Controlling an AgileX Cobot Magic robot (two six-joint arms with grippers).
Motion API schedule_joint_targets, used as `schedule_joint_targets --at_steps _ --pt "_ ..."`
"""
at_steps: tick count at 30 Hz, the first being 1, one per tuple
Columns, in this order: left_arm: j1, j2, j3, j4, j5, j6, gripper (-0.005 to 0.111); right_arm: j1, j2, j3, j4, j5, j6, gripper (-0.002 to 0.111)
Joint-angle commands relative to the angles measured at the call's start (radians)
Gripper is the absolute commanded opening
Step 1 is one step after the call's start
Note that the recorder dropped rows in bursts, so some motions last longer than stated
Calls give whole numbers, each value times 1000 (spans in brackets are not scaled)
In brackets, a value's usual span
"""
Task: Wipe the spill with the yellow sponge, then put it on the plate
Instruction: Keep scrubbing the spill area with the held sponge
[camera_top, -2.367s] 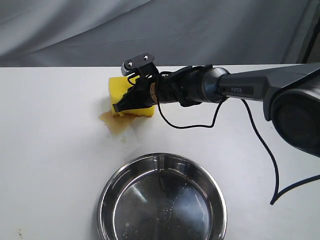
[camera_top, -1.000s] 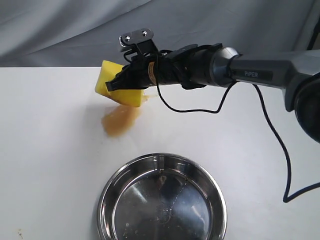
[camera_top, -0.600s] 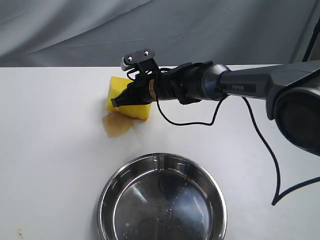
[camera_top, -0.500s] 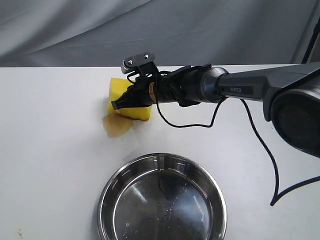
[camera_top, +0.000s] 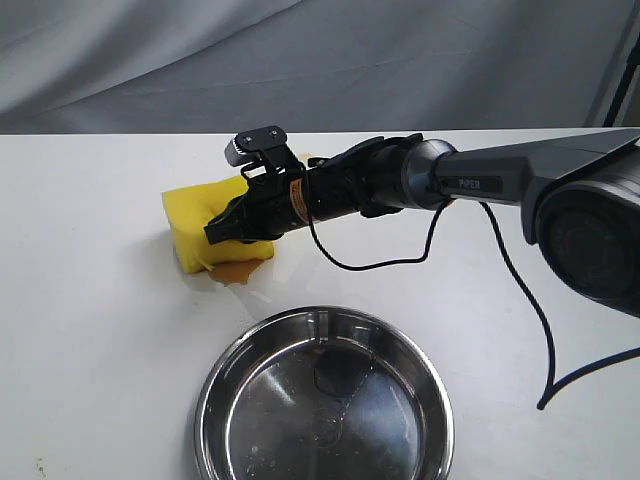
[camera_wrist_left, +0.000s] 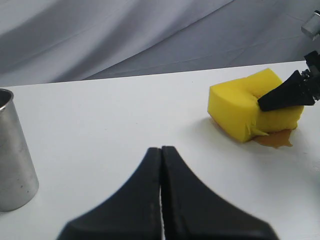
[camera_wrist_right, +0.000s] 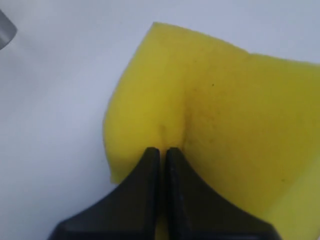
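Right claw (camera_top: 216, 231): my jaws are clamped on the yellow sponge (camera_top: 188, 228), denting its foam.
Yellow sponge: pressed on the white table (camera_top: 90, 340), covering most of the spill (camera_top: 236, 270).
Spill: an amber edge shows beside the sponge.
Plate (camera_top: 320, 313): steel, near the spill.
Left claw (camera_wrist_left: 161, 152): closed on nothing, well apart.
Risk: my pinch looks shallow, so dragging could pull the sponge free or smear liquid wider.

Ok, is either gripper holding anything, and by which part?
The right gripper pinches the yellow sponge by a fold of its upper face; the left gripper is shut, empty.
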Motion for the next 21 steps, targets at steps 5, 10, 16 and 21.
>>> schedule_joint_targets --at_steps 5,10,16,21 --pt "-5 -4 4 -8 -2 -1 0 2 5 5 -7 -176 25 1" --pt "-5 -4 4 -8 -2 -1 0 0 -20 5 -7 -150 25 1" --pt "-5 -4 4 -8 -2 -1 0 0 -84 5 -7 -117 86 1" --pt "-5 -4 4 -8 -2 -1 0 -54 -86 5 -7 -119 254 1"
